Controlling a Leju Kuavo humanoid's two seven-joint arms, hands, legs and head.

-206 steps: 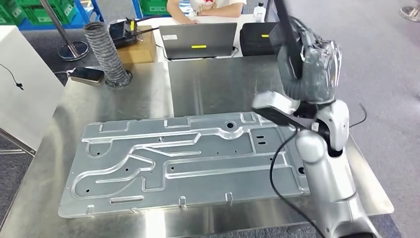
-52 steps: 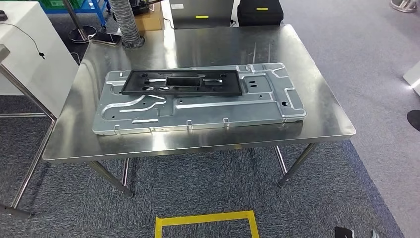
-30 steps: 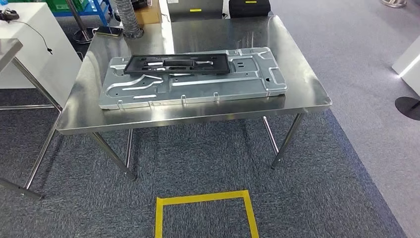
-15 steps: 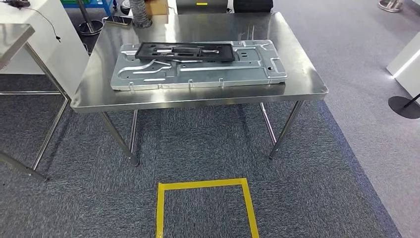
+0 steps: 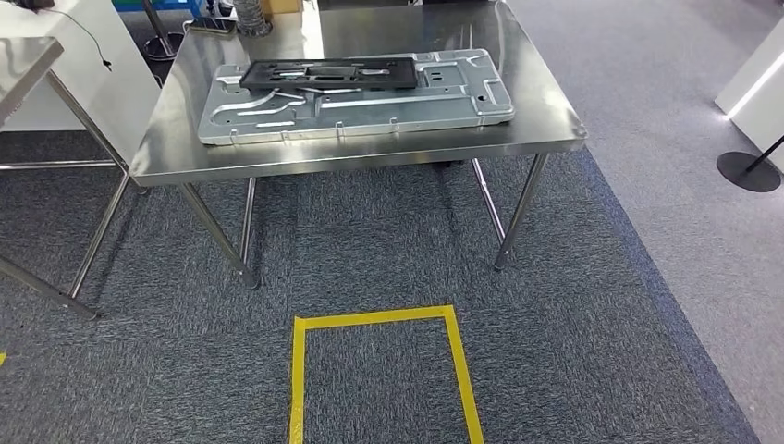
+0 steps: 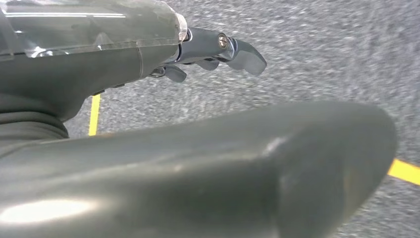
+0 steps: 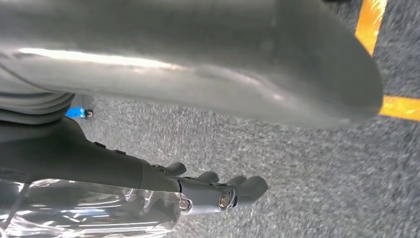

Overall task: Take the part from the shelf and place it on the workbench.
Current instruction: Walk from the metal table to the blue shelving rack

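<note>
The robot's left hand [image 6: 198, 54] hangs over the grey carpet [image 5: 555, 305], fingers apart, holding nothing. The black part [image 5: 328, 73] lies on a big metal plate [image 5: 370, 106] on the steel workbench [image 5: 370, 157]. The right hand [image 7: 208, 191] is empty too, fingers apart.

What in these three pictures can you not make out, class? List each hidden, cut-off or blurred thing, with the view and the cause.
- Far edge of the workbench: cut off by the head view's top edge.
- Stand base: its pole runs out at the right edge.
- Left hand: its palm is hidden behind the thumb in the left wrist view.
- Right hand: its palm is turned away in the right wrist view.
- Carpet: blurred in both wrist views.
</note>
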